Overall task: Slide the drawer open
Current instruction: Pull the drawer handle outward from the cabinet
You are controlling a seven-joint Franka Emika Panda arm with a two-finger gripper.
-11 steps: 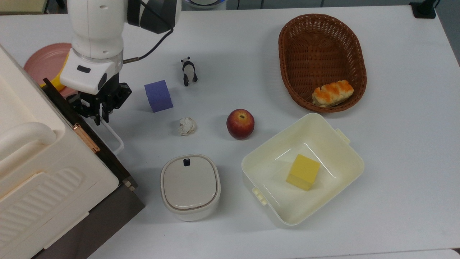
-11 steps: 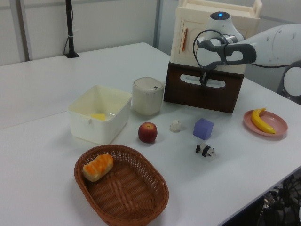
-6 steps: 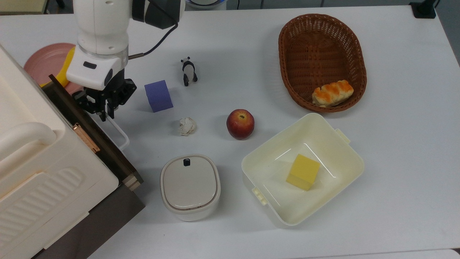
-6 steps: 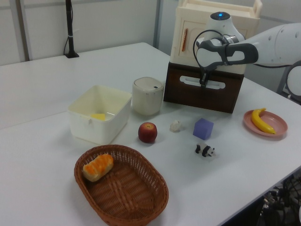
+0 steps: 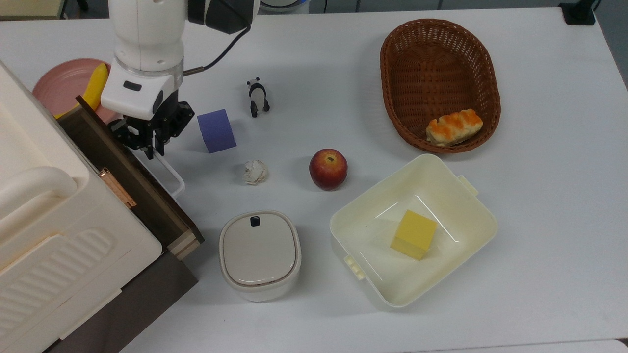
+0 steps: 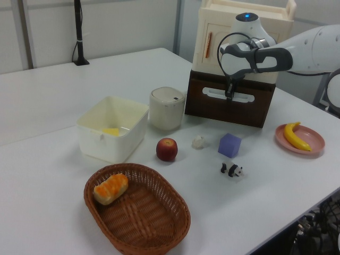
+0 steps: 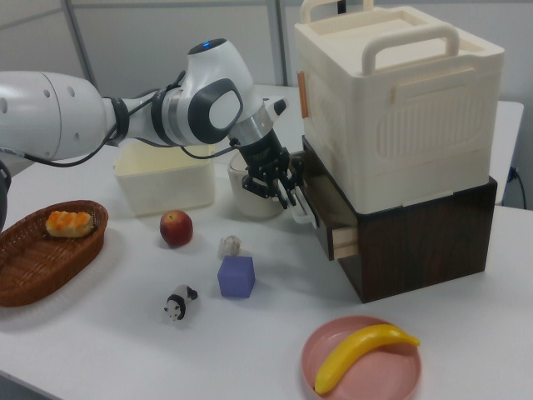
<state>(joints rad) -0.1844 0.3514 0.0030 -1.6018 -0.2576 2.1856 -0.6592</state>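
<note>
1. The gripper (image 5: 153, 147) was closed on the white loop handle (image 5: 169, 172) of the drawer (image 5: 140, 184).
2. The drawer stood partly pulled out from under the cream cabinet (image 5: 54, 230), at the top view's left.
3. The cream tub (image 5: 471, 215) held a yellow block (image 5: 413, 234).
4. The wicker basket (image 5: 392, 73) held a bread roll (image 5: 454, 127).
5. The pink plate (image 5: 61, 86) carried a banana (image 5: 94, 84).

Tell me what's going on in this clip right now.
The robot arm's hand is closed on the white handle of the dark-fronted drawer under the cream cabinet. The drawer stands partly out, its light-wood side showing in the right view. The purple cube sits just beside the hand.
</note>
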